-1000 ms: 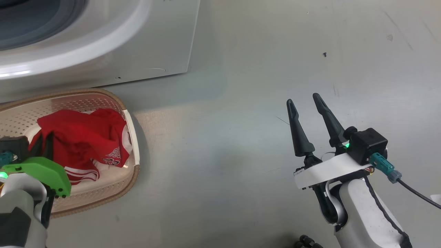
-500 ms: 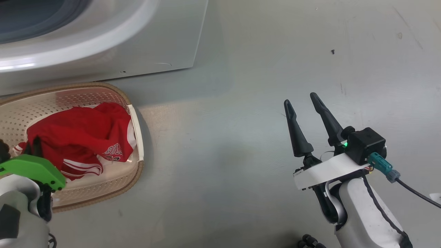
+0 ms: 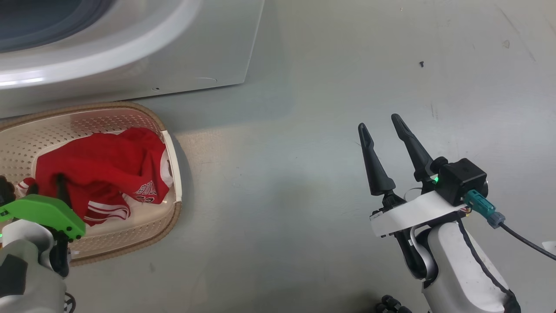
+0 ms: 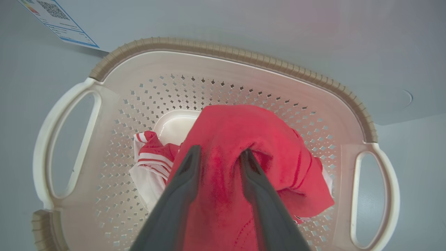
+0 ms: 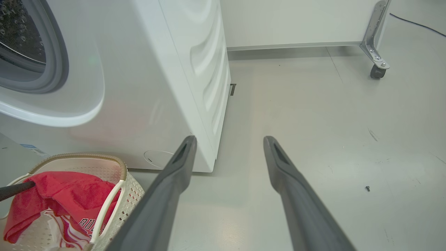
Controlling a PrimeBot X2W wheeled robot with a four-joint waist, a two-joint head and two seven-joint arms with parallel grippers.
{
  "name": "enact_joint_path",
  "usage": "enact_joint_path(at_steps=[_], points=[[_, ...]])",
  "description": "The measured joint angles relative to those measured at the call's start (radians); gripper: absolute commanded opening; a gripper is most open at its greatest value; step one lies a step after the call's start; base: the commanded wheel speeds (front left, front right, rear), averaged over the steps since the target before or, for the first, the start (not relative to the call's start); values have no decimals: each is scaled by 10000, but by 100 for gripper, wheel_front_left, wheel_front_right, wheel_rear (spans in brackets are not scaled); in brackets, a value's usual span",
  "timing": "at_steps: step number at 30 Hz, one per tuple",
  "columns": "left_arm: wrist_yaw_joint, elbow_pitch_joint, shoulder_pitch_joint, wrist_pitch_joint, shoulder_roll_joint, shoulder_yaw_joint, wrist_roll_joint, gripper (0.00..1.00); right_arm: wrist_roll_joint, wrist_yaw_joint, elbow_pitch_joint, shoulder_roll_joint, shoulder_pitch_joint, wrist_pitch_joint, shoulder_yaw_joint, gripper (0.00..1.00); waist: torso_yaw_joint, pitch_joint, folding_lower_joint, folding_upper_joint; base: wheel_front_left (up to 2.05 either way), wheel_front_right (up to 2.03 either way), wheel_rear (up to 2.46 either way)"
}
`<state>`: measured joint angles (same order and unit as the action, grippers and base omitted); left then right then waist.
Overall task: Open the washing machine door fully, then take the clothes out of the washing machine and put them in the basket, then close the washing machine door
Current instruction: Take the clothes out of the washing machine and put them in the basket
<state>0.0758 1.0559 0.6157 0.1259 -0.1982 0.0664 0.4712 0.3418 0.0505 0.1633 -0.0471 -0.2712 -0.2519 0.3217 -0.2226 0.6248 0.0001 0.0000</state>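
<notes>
Now wider left hand [image 4: 220, 150] around clothes [image 4: 268, 132]

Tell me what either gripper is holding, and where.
Nothing looks gripped. The left gripper stands open around a red fold of the clothes, which lie in the basket. The right gripper is open and empty.

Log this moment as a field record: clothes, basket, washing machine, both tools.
clothes: red jersey with white fabric, crumpled inside the basket
basket: cream, brown rim, on the floor just in front of the washing machine
washing machine: white; grey drum seal and steel drum uncovered in the right wrist view
left tool: inside the basket, jaws apart, red fabric between the fingers
right tool: open, empty, over bare floor, apart from the basket
task stage: clothes in basket; machine not yet shut
</notes>
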Motion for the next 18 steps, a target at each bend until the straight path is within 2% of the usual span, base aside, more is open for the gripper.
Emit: enact_joint_path(at_steps=[18], points=[[6,481,223,675,-65,-111,-151,100,100,0,71,-2,-87,0,-10,100,55,-357,0,0,0,0,0]])
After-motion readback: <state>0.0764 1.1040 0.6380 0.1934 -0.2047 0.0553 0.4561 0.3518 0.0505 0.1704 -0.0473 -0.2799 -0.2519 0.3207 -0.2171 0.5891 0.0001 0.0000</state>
